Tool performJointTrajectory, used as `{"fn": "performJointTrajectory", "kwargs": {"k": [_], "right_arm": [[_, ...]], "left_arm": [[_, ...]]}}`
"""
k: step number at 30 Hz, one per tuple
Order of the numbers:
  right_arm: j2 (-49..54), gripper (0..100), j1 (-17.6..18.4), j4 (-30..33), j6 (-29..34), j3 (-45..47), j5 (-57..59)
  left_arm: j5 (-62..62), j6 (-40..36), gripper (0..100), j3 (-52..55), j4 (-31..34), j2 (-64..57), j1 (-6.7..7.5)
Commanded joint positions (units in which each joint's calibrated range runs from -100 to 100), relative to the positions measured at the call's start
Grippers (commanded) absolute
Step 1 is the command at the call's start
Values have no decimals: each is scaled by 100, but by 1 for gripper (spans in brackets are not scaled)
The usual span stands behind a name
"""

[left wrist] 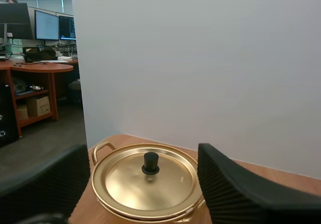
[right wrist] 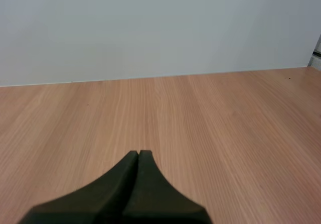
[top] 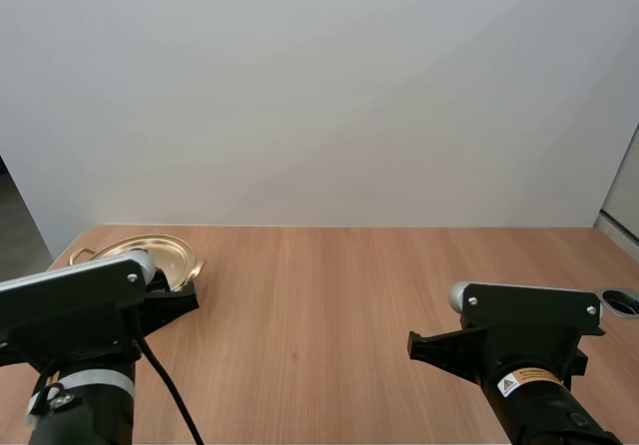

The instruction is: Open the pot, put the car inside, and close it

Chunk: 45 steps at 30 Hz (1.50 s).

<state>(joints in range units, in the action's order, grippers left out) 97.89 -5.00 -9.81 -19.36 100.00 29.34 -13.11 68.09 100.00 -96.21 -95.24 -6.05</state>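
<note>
So the high view gives the layout: the gold pot (top: 160,252) sits at the far left of the wooden table (top: 329,305), near the back edge, and my left arm (top: 75,305) covers the near part of it. My right arm (top: 524,330) is over on the other side, well apart from the pot, with bare wood between the two.

The left wrist view gives the close-up. The lid (left wrist: 145,181) is on the pot, flat and centred, with its black knob (left wrist: 150,162) standing upright in the middle, and one looped handle (left wrist: 103,147) pokes out at the side. My left gripper (left wrist: 143,153) is wide open, and the ribbed inner faces of its fingers (left wrist: 235,189) stand either side of the pot with nothing between them. The pot lies straight ahead of it and a bit lower, not touching.

The right wrist view has my right gripper (right wrist: 138,156) closed on nothing, its fingers pressed into one dark wedge that points out across plain tabletop.
</note>
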Motion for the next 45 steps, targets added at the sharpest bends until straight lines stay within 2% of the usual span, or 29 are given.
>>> {"fn": "performJointTrajectory", "kwargs": {"k": [1,6,9,14,17,27,29,30,32,33,34,35,37,38,39,41,45], "right_arm": [[1,0,3,7,4,0,-11],[1,0,3,7,4,0,-11],[1,0,3,7,4,0,-11],[1,0,3,7,4,0,-11],[1,0,3,7,4,0,-11],[1,0,3,7,4,0,-11],[1,0,3,7,4,0,-11],[1,0,3,7,4,0,-11],[1,0,3,7,4,0,-11],[1,0,3,7,4,0,-11],[1,0,3,7,4,0,-11],[1,0,3,7,4,0,-11],[1,0,3,7,4,0,-11],[1,0,3,7,4,0,-11],[1,0,3,7,4,0,-11],[1,0,3,7,4,0,-11],[1,0,3,7,4,0,-11]], "left_arm": [[543,31,100,0,-225,-41,-16],[2056,808,100,0,-379,-66,-16],[2318,1259,100,0,-379,-66,-16],[2254,785,100,0,-379,-66,-16],[2179,768,100,-5,-379,-66,-16],[1216,777,100,-1079,-339,-66,-16],[1311,9,100,-1094,502,-66,-16],[1311,-666,100,-1094,1148,-66,-16],[1260,-2128,100,-1094,2683,-66,-16],[1260,-3242,100,-1094,3808,-66,-16],[1260,-3818,100,-1094,4411,-66,-16],[1260,-5138,100,-1077,5857,-66,-16],[1311,-6473,100,-977,7277,-66,-16],[1311,-6616,100,-962,7425,-66,-16],[1311,-7207,100,-889,7927,-66,-16],[1311,-7740,100,-570,8736,-66,-16],[1311,-7741,100,0,8874,-302,-16]]}}
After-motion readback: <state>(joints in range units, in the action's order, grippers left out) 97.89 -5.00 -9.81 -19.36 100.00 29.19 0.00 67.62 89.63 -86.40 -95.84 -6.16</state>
